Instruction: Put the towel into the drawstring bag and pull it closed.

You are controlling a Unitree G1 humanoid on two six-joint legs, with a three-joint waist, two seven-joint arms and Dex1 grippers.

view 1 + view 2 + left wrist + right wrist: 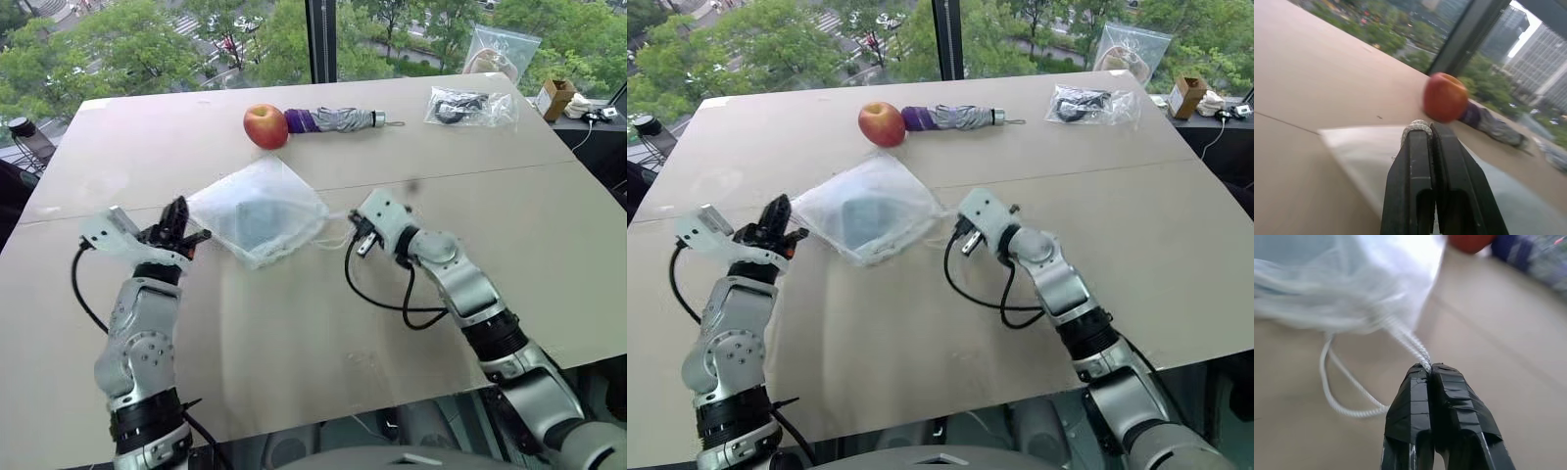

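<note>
With the towel (260, 223) already inside it, the drawstring bag (257, 208) lies light and limp on the counter (294, 323), best handled by its thin cords: left pincer (186, 233) and right pincer (1430, 368) each pinch one

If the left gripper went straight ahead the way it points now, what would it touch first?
Most likely the thin white drawstring bag, whose cord the left gripper already pinches. The bag's fabric lies just past the fingertips. The red apple sits further along that line, though depth is unclear.
</note>
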